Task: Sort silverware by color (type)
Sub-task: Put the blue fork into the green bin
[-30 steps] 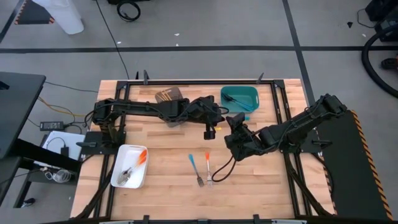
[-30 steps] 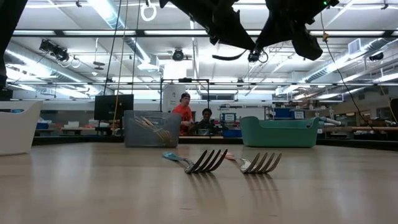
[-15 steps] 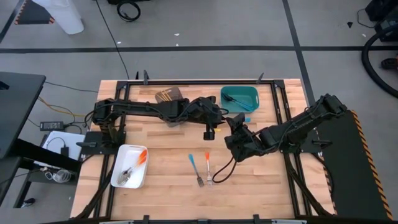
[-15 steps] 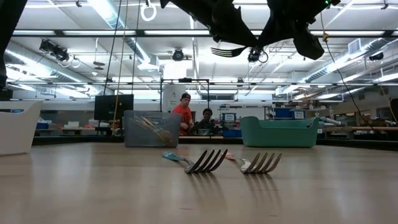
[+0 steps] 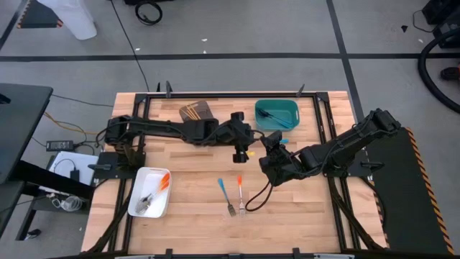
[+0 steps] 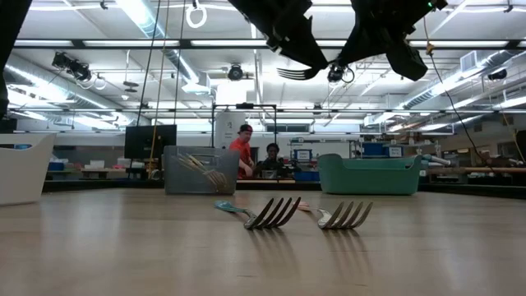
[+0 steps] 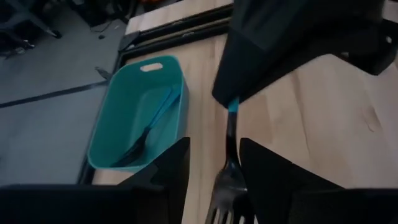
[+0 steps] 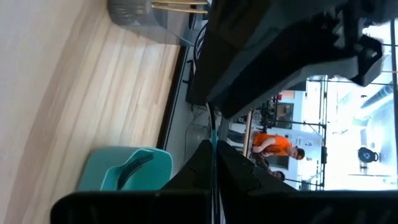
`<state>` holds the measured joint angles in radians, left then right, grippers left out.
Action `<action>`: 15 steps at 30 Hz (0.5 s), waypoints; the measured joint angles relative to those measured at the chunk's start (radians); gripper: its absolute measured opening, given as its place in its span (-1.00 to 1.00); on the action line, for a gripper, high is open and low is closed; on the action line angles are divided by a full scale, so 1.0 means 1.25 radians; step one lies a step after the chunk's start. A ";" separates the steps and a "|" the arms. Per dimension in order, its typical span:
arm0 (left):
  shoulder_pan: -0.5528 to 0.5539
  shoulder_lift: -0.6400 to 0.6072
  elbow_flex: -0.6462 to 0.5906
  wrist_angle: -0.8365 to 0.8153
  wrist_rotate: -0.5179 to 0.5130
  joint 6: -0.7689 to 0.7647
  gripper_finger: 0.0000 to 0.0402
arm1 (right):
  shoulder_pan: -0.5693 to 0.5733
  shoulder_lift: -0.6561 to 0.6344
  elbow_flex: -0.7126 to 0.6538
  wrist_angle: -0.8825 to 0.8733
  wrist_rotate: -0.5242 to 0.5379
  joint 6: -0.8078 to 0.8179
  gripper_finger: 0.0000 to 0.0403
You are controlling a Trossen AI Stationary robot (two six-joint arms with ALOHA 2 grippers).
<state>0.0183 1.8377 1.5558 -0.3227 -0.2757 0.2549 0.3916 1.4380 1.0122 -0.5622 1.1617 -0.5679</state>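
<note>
Mid-bench, the clenched right claw (image 5: 267, 142) grips a blue-handled fork (image 7: 227, 163); the left claw (image 5: 253, 138), released, should back clear.

From above I get even, bright light on the wooden surface (image 5: 194, 183), with only short soft shadows hugging the arms. At table height, the ceiling strip lights (image 6: 140, 16) behind the surface flare white and turn both arms into black silhouettes. On the wrists, my own fingers (image 7: 273, 180) are blurred dark masses, and on the right one the ceiling lights beyond blow out.
</note>
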 joint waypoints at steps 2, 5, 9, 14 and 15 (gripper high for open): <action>-0.003 -0.003 0.000 -0.013 -0.011 0.002 -0.26 | 0.001 0.000 0.000 -0.001 -0.001 0.003 -0.93; -0.011 -0.012 0.000 -0.038 -0.015 -0.004 -0.26 | 0.001 0.000 0.000 -0.017 0.000 0.028 -0.92; -0.023 -0.027 -0.009 -0.067 -0.018 -0.015 -0.26 | 0.002 0.000 0.000 -0.060 0.001 0.079 -0.92; -0.047 -0.066 -0.052 -0.049 -0.067 -0.028 -0.26 | 0.001 0.000 0.000 -0.144 0.023 0.161 -0.92; -0.052 -0.074 -0.065 -0.049 -0.079 -0.029 -0.26 | 0.001 0.000 0.000 -0.158 0.020 0.173 -0.92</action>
<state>-0.0471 1.7446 1.4751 -0.3844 -0.3744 0.2182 0.3931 1.4375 1.0126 -0.7597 1.1866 -0.3517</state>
